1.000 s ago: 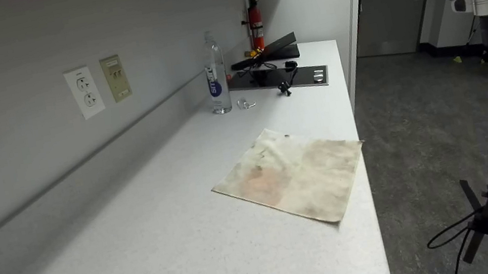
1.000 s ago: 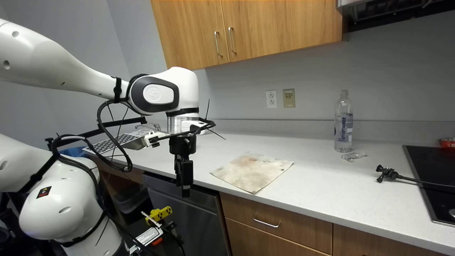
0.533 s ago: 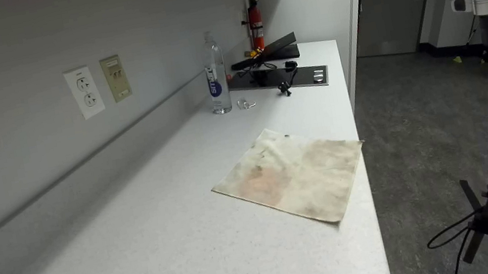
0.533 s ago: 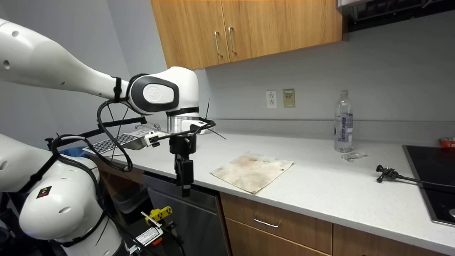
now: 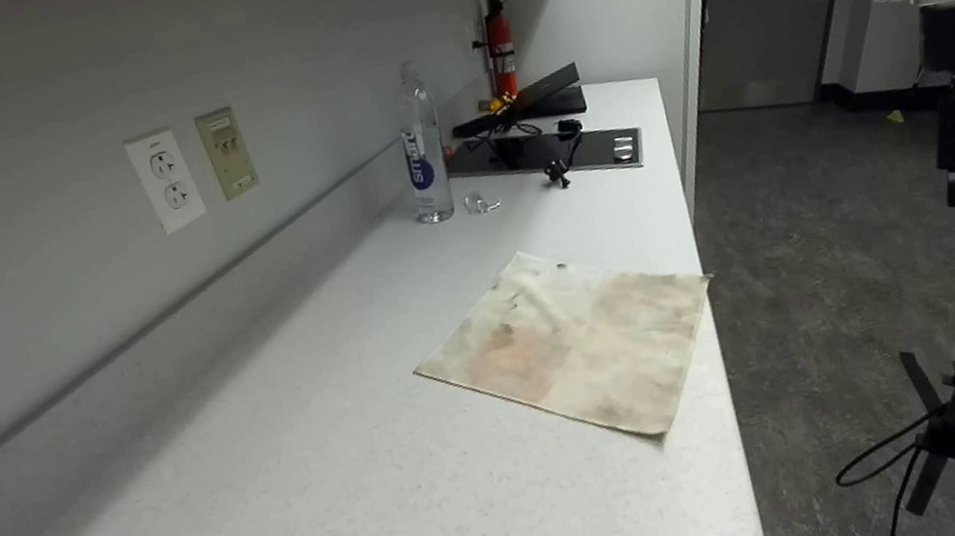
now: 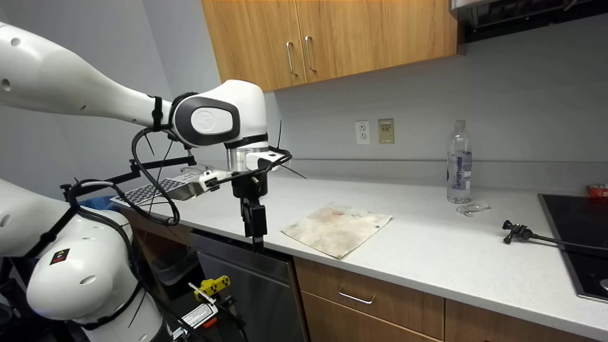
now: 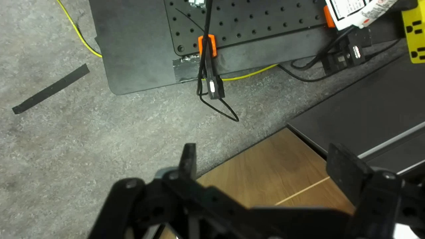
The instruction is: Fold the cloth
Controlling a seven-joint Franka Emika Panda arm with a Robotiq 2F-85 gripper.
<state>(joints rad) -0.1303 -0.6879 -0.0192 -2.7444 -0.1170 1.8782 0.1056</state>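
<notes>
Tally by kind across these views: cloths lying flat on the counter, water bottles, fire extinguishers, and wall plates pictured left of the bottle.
Cloth: 1
Water bottle: 1
Fire extinguisher: 1
Wall plates: 2, one white, one tan
Total: 5

In an exterior view, the cloth (image 6: 337, 230) lies spread flat on the counter (image 6: 413, 242), near its front edge. The gripper (image 6: 257, 244) points downward, apart from the cloth. A water bottle (image 6: 459, 171) stands upright farther back, between the cloth and the black cooktop (image 6: 579, 218).
</notes>
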